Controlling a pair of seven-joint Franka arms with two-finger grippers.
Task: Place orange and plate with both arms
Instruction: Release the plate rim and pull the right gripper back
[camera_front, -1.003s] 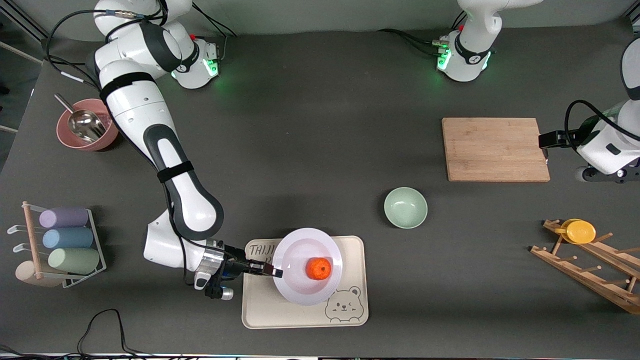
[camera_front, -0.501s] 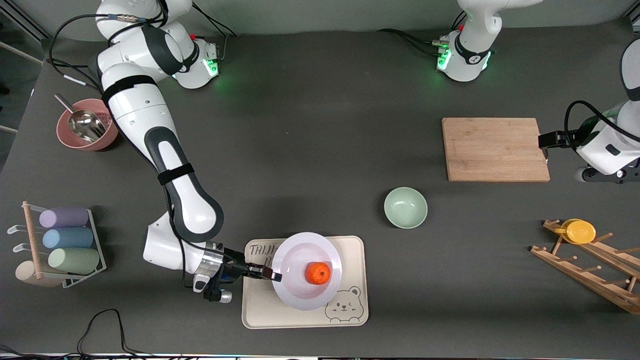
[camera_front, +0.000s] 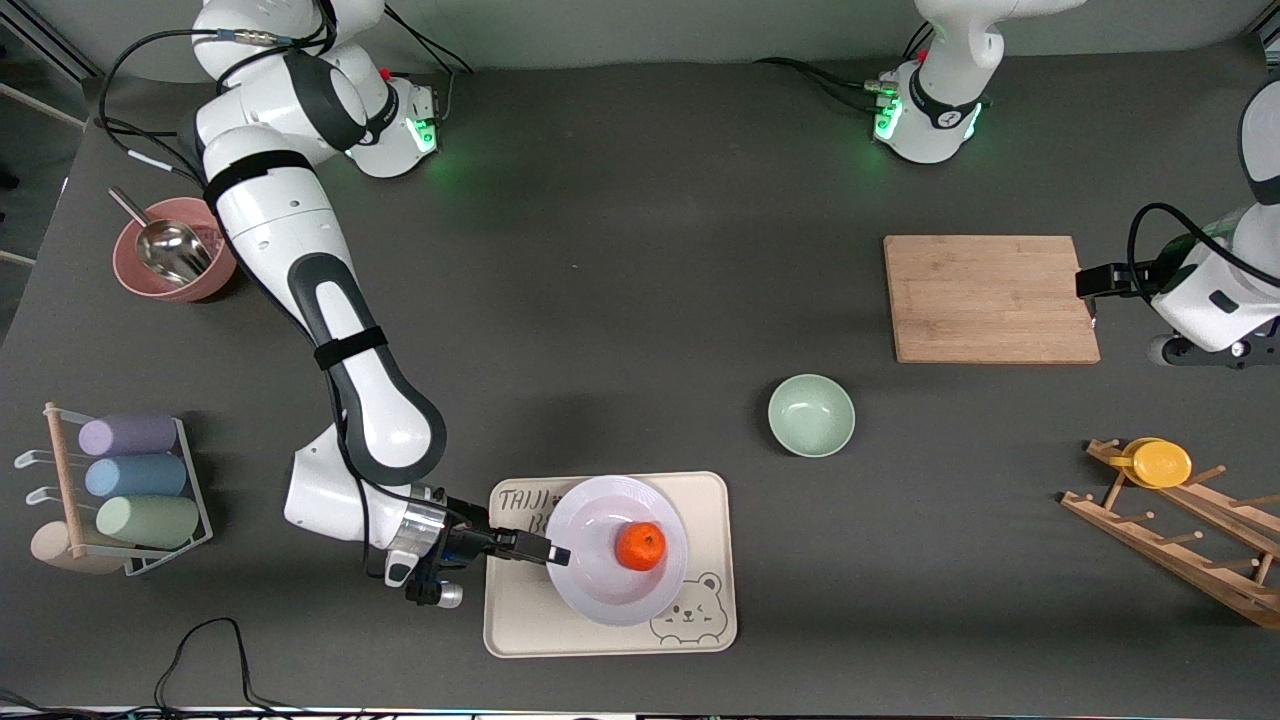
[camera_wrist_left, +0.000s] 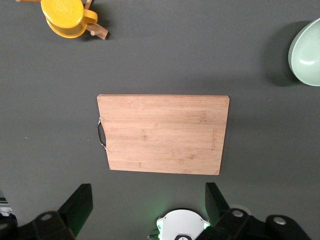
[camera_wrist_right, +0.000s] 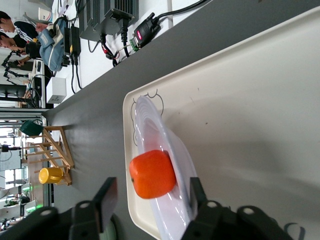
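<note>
Plate (camera_front: 600, 590) lies flat on tray (camera_front: 700, 490) w/ orange (camera_front: 640, 546) at its centre. Right gripper (camera_front: 556, 553) at plate's rim toward tray's text corner, jaws parted, astride rim, not clamping. Left gripper (camera_wrist_left: 150, 202) wide open, empty, waits over cutting board (camera_front: 990, 298).

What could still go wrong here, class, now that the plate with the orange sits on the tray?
1. The right gripper has its open fingers either side of the plate rim; pulling away carelessly could drag or tip the plate.
2. The orange lies loose on the plate, so a jolt could roll it off.
3. The plate sits around the middle of the tray, but a hard nudge could still push it over the edge.
</note>
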